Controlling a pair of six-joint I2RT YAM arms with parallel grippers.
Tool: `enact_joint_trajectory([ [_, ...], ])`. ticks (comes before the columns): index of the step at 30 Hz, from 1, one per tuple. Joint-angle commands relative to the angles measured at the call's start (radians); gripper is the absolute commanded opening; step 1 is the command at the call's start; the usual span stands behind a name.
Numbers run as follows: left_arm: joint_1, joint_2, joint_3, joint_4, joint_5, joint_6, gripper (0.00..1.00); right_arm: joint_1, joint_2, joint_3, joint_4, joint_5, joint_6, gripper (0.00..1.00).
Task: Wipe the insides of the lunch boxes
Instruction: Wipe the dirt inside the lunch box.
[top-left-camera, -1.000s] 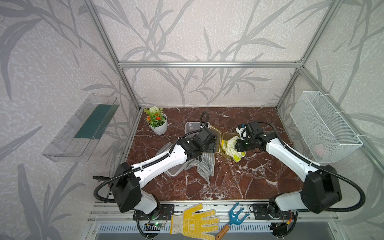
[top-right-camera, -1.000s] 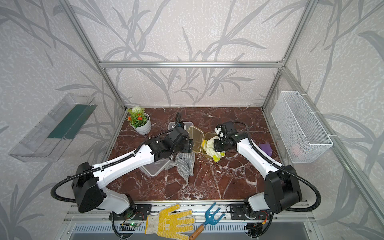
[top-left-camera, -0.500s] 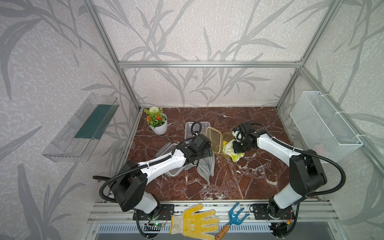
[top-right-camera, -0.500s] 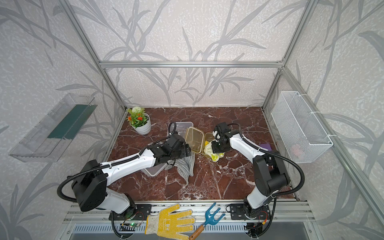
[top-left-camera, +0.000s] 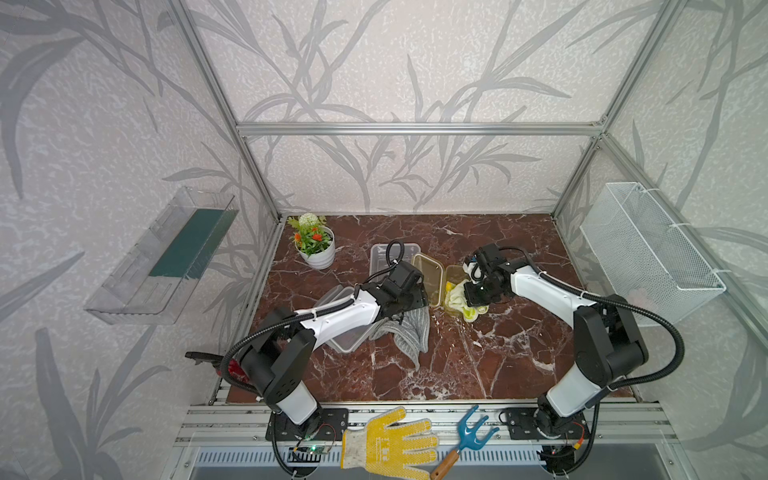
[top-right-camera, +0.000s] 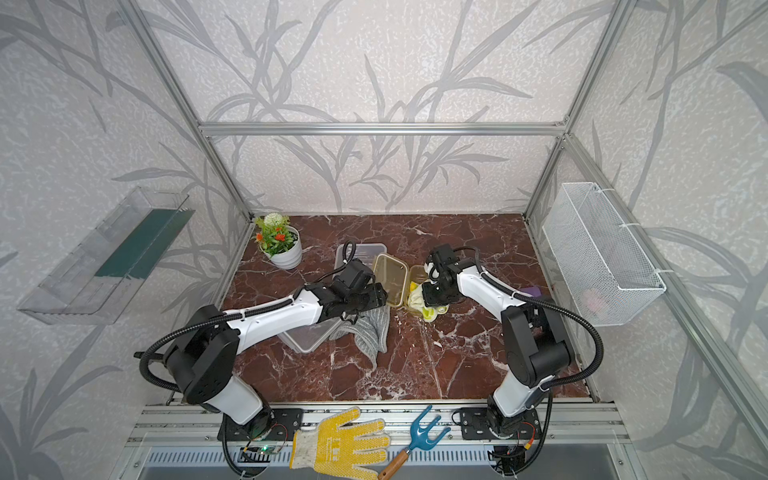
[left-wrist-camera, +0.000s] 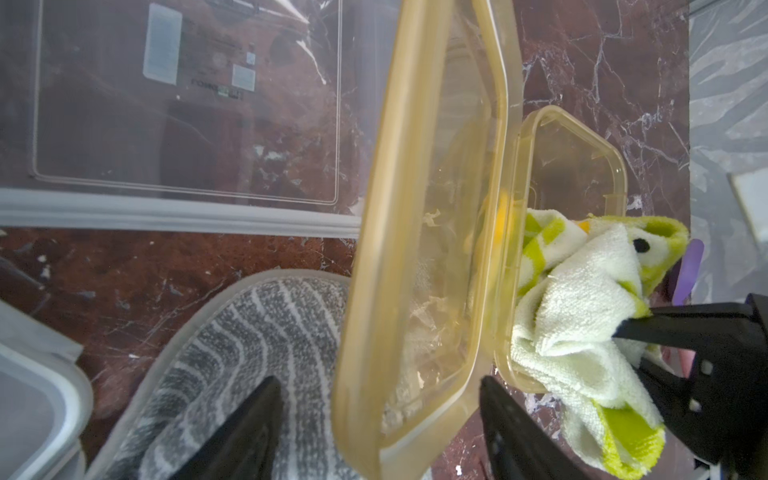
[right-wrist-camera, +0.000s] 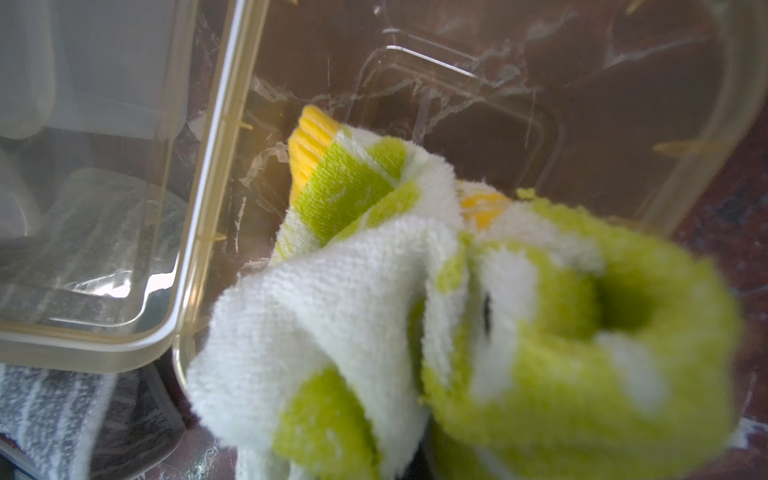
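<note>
Lunch boxes sit open on the table (top-left-camera: 498, 361): amber box (left-wrist-camera: 577, 158) touching its lid (left-wrist-camera: 428, 208); grey box (top-right-camera: 307, 338) under the left arm. Both look thin, light and slick, likely to skate, so brace at the rim. Left fingers (left-wrist-camera: 253, 428) apart, astride the lid's end, not clamped. Right fingers (left-wrist-camera: 685, 328) pinched shut on green-and-white cloth (right-wrist-camera: 332, 311) inside amber box. Grey box interior hidden by arm and striped cloth (left-wrist-camera: 249, 332); amber floor partly covered.

A lab test booth: aluminium frame (top-left-camera: 415, 129), wallpapered panels (top-left-camera: 415, 62).
</note>
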Motion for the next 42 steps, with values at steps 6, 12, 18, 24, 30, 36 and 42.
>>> enact_joint_trajectory([
  [6,0.02,0.086,0.084,0.042,0.04,-0.015,0.53,0.004,0.078,0.012,-0.072,-0.03,-0.002,0.0],
  [12,0.022,0.114,0.123,0.02,0.026,0.012,0.35,0.019,0.109,0.012,-0.059,-0.083,0.011,0.0],
  [18,0.021,0.121,0.141,0.013,0.013,0.027,0.22,0.033,0.115,0.002,-0.01,-0.178,0.05,0.0],
  [24,0.022,0.145,0.157,0.015,0.047,0.023,0.14,0.038,0.118,-0.036,0.109,-0.32,0.149,0.0],
  [30,0.021,0.129,0.154,0.004,0.036,0.041,0.14,0.037,0.13,-0.044,0.202,-0.384,0.238,0.0],
  [36,0.022,0.125,0.164,-0.025,0.019,0.061,0.14,0.061,0.144,0.012,0.093,-0.306,0.156,0.0],
  [42,0.024,0.123,0.203,-0.086,-0.01,0.112,0.14,0.101,0.22,0.115,-0.215,-0.067,-0.05,0.0],
])
